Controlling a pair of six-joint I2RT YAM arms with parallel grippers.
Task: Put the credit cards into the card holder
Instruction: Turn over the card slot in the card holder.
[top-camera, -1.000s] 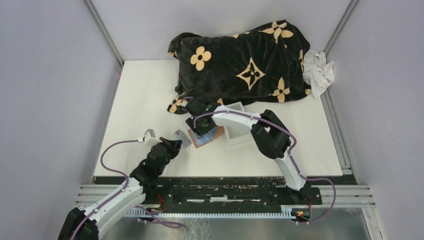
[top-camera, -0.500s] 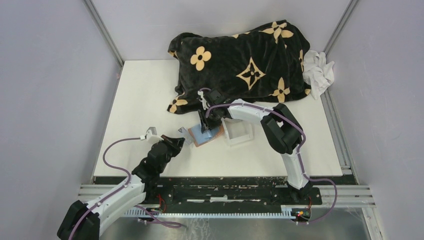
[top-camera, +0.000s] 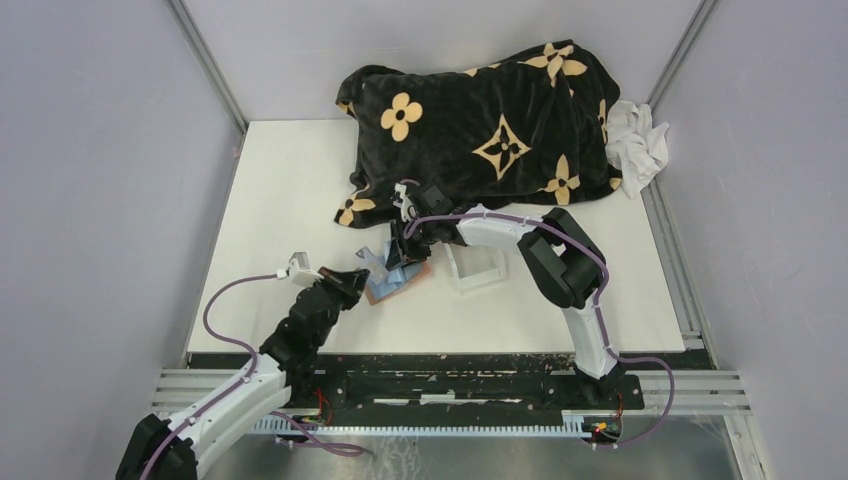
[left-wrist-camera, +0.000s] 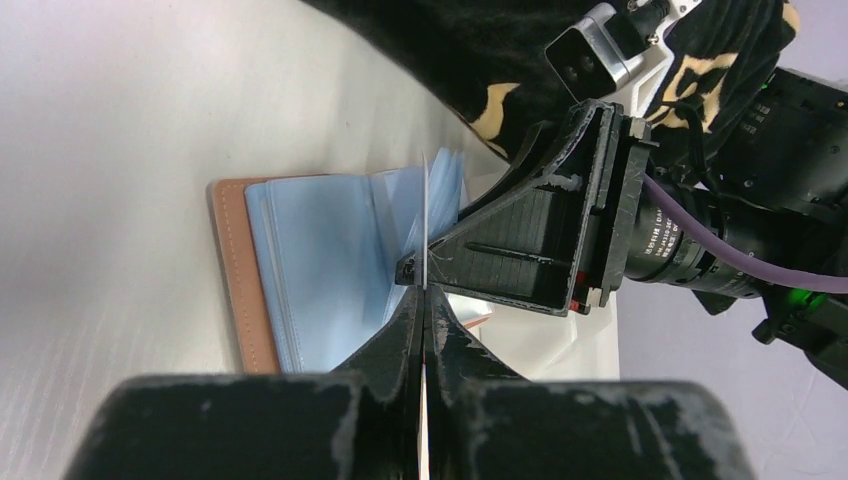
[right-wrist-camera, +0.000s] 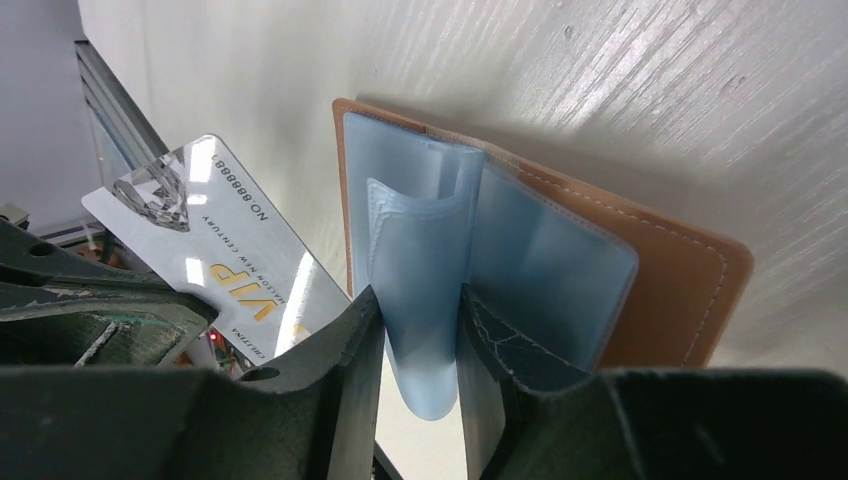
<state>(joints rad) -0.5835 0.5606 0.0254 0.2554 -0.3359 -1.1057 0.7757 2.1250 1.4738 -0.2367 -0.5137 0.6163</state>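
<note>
Spreading across most of the top view, the white surface (top-camera: 290, 200) carries everything; a black flowered blanket (top-camera: 480, 110) is heaped along its far edge, with a white cloth (top-camera: 635, 140) at the far right corner; a clear tray (top-camera: 478, 265) sits just right of the work, beside the right arm; the card holder (right-wrist-camera: 660, 290) lies open near the middle front, tan leather down, blue leaves up; the right pincer (right-wrist-camera: 420, 300) is clamped on one pale blue sleeve (right-wrist-camera: 415, 230), lifting it so its mouth bows open; the left pincer (left-wrist-camera: 423, 300) is pressed together on a silver credit card (right-wrist-camera: 215, 240), held on edge just beside that sleeve, not yet inside.

Feeding the card into that pocket looks like the step in hand; it should go best with the card's leading edge squared to the mouth and slid in slowly along the leaf while the right side keeps the sleeve taut; a skewed corner would likely snag the seam or buckle the film. Both pincers stand almost touching, so room between them is scant; the blanket's hem is close behind and the tray close on the right; bare surface lies to the left and front, the safer way out.
</note>
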